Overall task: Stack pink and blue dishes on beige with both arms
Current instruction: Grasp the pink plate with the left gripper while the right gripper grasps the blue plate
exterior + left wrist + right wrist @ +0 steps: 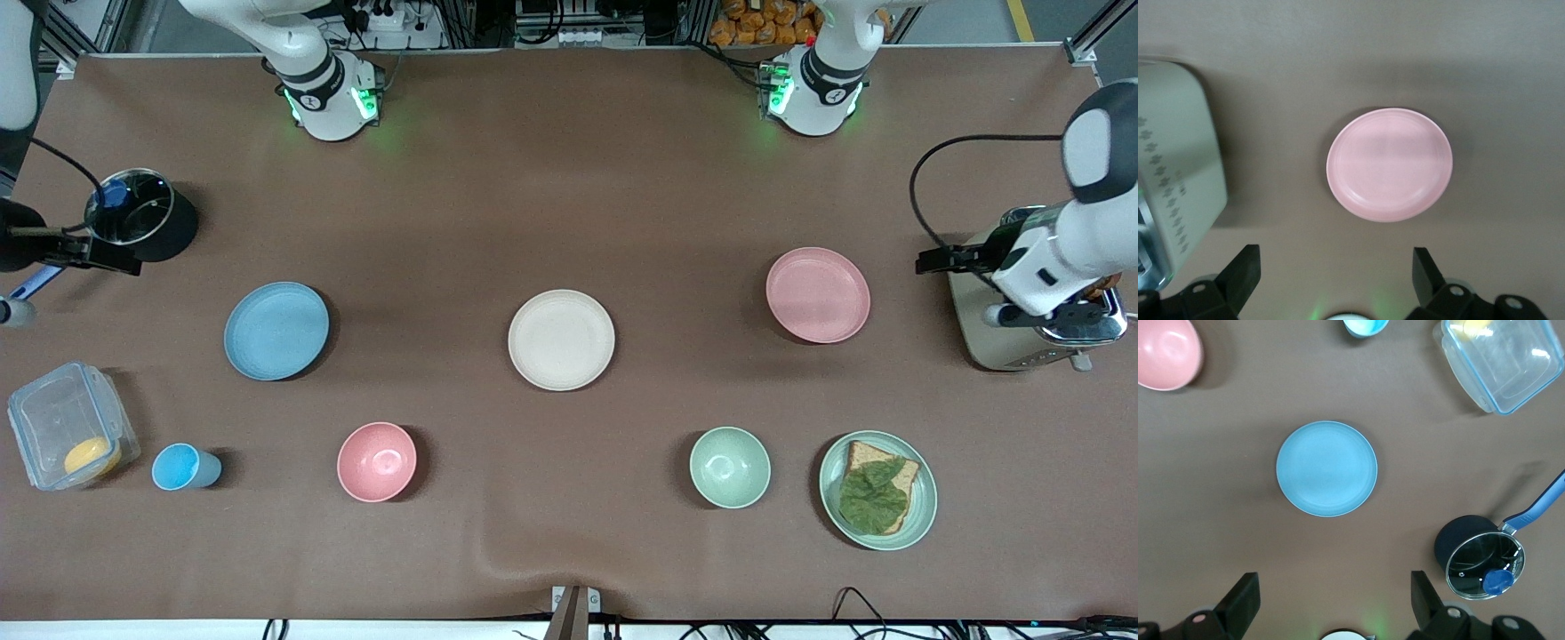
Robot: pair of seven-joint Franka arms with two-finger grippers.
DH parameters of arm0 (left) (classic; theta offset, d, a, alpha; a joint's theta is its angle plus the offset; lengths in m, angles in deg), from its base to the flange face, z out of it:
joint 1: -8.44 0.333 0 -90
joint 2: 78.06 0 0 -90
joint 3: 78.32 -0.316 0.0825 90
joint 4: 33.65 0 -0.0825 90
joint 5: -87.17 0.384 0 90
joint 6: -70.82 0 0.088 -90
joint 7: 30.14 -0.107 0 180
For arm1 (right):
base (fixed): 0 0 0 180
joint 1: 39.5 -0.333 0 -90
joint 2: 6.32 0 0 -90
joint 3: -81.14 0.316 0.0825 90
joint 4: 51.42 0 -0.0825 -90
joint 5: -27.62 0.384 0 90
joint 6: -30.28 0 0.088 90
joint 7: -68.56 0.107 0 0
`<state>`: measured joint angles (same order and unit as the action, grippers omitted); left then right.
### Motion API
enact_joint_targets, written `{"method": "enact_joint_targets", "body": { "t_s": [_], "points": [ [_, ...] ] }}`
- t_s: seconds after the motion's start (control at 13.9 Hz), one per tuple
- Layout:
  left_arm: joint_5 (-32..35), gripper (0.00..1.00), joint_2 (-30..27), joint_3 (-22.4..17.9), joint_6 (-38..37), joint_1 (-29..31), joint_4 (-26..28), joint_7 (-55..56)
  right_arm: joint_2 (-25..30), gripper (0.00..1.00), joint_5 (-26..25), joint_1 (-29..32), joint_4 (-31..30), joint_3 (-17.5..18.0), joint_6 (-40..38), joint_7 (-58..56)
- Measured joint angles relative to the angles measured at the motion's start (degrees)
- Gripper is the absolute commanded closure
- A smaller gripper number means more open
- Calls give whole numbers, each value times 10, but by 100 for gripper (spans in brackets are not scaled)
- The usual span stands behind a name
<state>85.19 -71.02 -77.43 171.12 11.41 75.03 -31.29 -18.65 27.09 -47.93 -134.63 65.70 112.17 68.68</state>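
1. Nothing's stacked so far. The flat cream-beige matte plate [561,340] sits bare in the middle of the brown table [569,178], with both other plates well apart from it.
2. The flat pale pink matte plate [818,294] lies toward the left arm's end of the table, a bit farther from the front camera than the beige one. The flat light blue matte plate [276,331] lies toward the right arm's end, about level with the beige one.
3. So basically the whole job looks left to do: two pick-ups and two placements on the beige plate.
4. The left gripper [1331,277] hangs over the silver toaster [1036,311], just beside the pink plate, fingers spread wide and holding nothing.
5. The right gripper [1331,597] hangs by the dark saucepan with a glass lid [140,216], also wide open and empty.
6. The wrist views actually show the open fingers; the front view doesn't make that clear. The left wrist view frames the pink plate [1389,164], the right wrist view the blue one [1327,468].
7. Only the front view shows the beige plate, so neither wrist camera sees the target.
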Motion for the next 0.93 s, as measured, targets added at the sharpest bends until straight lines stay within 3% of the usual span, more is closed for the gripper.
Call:
{"method": "enact_joint_targets", "body": {
  "t_s": [0.29,0.65,0.79,0.93],
  "points": [
    [0,0,38,1,111,1,94,-5,-50,0,7,31,0,0,4,-5],
    [-30,0,139,2,178,38,106,-109,-74,0,52,105,-55,-1,91,-91],
    [-69,16,168,1,194,69,105,-176,-78,0,75,119,-107,-1,149,-117],
    [-83,39,177,2,196,79,104,-194,-79,0,95,122,-160,-1,208,-142]
  ]
}}
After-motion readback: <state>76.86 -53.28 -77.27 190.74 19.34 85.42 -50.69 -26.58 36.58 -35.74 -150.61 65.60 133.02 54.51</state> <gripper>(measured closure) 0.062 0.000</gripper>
